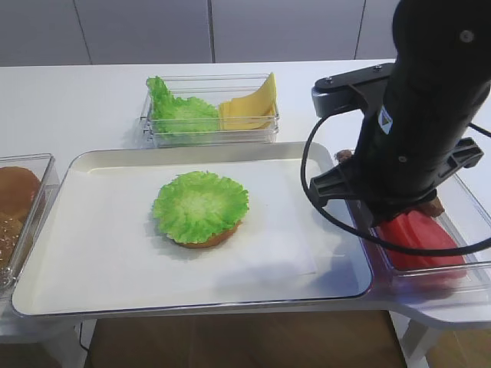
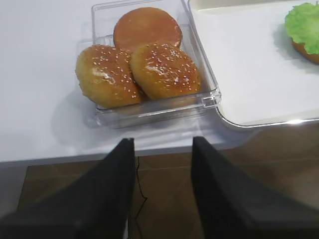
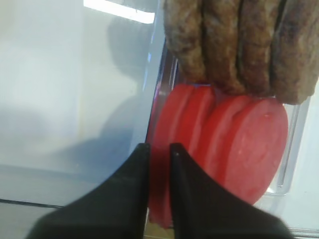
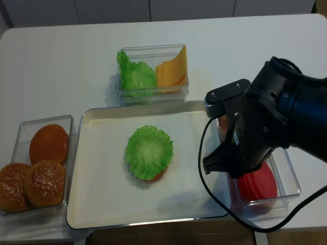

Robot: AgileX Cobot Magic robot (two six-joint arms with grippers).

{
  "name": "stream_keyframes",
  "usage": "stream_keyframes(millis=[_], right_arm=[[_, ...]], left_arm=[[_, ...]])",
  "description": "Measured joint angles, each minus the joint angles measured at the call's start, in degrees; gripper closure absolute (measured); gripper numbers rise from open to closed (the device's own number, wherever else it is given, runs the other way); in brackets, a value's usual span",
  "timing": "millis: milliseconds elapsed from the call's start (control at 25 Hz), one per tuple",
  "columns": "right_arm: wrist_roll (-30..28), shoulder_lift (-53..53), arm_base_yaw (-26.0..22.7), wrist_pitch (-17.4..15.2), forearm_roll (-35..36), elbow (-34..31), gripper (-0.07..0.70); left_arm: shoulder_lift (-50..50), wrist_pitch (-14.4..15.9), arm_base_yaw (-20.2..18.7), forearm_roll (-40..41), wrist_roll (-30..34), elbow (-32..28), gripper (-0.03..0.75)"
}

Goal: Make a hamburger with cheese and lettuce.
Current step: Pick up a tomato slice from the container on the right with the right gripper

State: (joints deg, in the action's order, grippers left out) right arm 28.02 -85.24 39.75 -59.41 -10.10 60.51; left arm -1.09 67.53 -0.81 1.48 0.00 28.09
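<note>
The hamburger [image 1: 199, 208] is a bun half under a ruffled green leaf, lying in the middle of the metal tray [image 1: 100, 268]. More lettuce [image 1: 180, 111] and the yellow cheese [image 1: 249, 107] slices stand in a clear box behind the tray. My right gripper [image 3: 155, 147] reaches down into the clear box right of the tray. It is closing on the edge of a round red slice [image 3: 162, 199], which fills the gap between its fingers. In the high views the arm hides that gripper. My left gripper [image 2: 162, 142] stands open and empty off the table's front edge, in front of the buns [image 2: 144, 64].
Dark brown patties [image 3: 239, 45] lie behind several red slices [image 3: 249, 144] in the right box [image 4: 291, 173]. The bun box [image 4: 20, 138] sits left of the tray. The right arm [image 1: 414, 123] and its black cable [image 1: 322, 207] hang over the tray's right edge.
</note>
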Motion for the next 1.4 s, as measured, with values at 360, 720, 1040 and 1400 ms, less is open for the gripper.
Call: stream_keyframes(millis=[360, 720, 1040, 1400], right_arm=[[0.3, 0.0, 0.0, -0.1, -0.2, 0.0, 0.575], [0.3, 0.0, 0.0, -2.4, -0.4, 1.4, 0.575], [0.3, 0.8, 0.0, -4.9, -0.4, 6.3, 0.577], [0.4, 3.0, 2.6, -9.8, -2.3, 14.5, 0.578]], left_arm=[[0.0, 0.0, 0.0, 0.0, 0.0, 0.0, 0.427], [0.0, 0.0, 0.0, 0.0, 0.0, 0.0, 0.428], [0.0, 0.0, 0.0, 0.0, 0.0, 0.0, 0.427], [0.0, 0.0, 0.0, 0.0, 0.0, 0.0, 0.427]])
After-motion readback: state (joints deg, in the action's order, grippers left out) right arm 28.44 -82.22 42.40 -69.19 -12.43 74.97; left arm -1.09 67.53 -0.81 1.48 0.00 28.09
